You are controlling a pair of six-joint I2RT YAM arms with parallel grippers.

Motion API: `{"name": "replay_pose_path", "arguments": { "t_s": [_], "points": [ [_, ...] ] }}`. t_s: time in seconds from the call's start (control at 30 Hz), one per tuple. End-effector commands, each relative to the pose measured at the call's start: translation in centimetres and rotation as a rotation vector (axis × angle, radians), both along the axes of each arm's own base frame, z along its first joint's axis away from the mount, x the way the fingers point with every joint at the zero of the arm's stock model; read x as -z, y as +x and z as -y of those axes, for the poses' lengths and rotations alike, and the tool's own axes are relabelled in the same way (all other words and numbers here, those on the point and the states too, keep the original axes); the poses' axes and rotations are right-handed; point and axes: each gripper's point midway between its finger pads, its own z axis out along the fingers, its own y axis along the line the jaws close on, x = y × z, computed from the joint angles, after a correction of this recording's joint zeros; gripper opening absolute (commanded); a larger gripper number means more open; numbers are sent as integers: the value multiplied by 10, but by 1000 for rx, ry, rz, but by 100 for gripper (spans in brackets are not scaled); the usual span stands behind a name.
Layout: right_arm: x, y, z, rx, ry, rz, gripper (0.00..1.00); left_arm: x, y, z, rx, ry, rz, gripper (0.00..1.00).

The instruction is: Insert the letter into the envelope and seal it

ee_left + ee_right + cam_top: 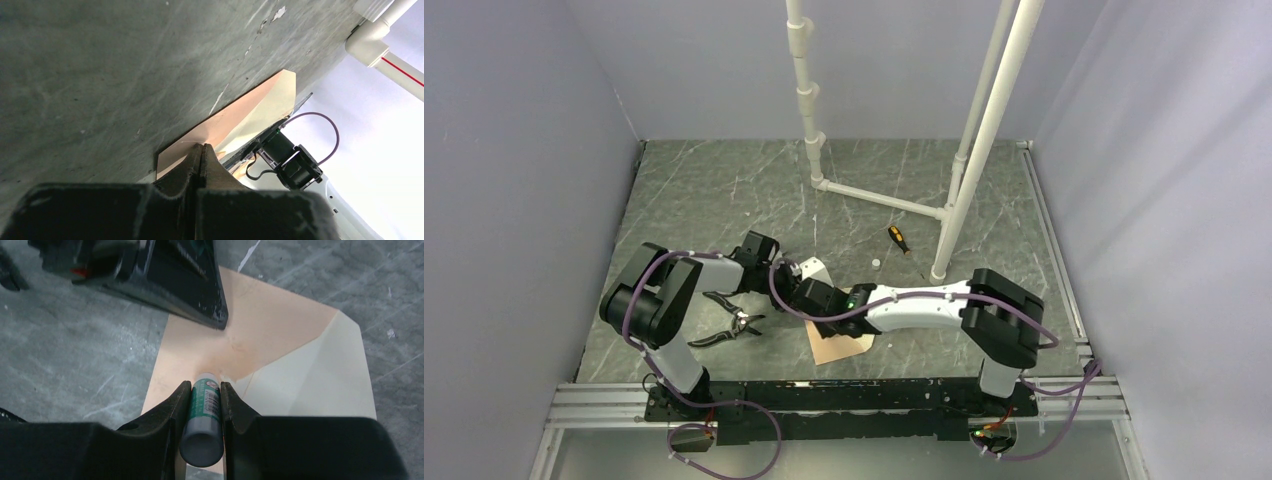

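Note:
The envelope (270, 325) lies flat on the table, pinkish-tan, its paler pointed flap (320, 375) open to the right. My right gripper (205, 385) is shut on a green-labelled glue stick (202, 412) whose tip touches the envelope near the base of the flap. My left gripper (201, 146) is shut, and its tips rest on the envelope (225, 125) by one edge; its black fingers (190, 285) come in from above in the right wrist view. From overhead both grippers (789, 275) (824, 322) meet over the envelope (839, 347). The letter is hidden from view.
Black-handled pliers (729, 325) lie left of the envelope. A small screwdriver (897, 238) and a white cap (876, 263) lie farther back. A white pipe frame (879, 198) stands on the far half of the marbled table (714, 190). Grey walls close in three sides.

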Motion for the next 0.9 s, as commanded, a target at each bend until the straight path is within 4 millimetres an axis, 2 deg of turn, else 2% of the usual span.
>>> {"name": "replay_pose_path", "arguments": {
  "t_s": [0.0, 0.13, 0.37, 0.47, 0.57, 0.7, 0.87],
  "points": [
    [12, 13, 9, 48, -90, 2, 0, 60, -25, -36, -36, 256, -70, 2],
    [11, 8, 11, 48, -87, -14, 0, 60, -24, -36, -35, 256, -70, 2],
    [6, -25, 23, -27, -53, -71, 0, 61, -22, -35, -38, 256, -69, 2],
    [6, -30, 23, -37, -37, -87, 0, 62, -21, -34, -43, 254, -70, 3],
    [7, -23, 18, -34, -51, -70, 0, 62, -21, -34, -47, 249, -72, 2],
    [10, -3, 7, 9, -66, -47, 0, 60, -22, -34, -47, 251, -72, 2],
    [10, 21, 11, 98, -93, -19, 0, 58, -24, -36, -47, 254, -71, 3]
  ]
}}
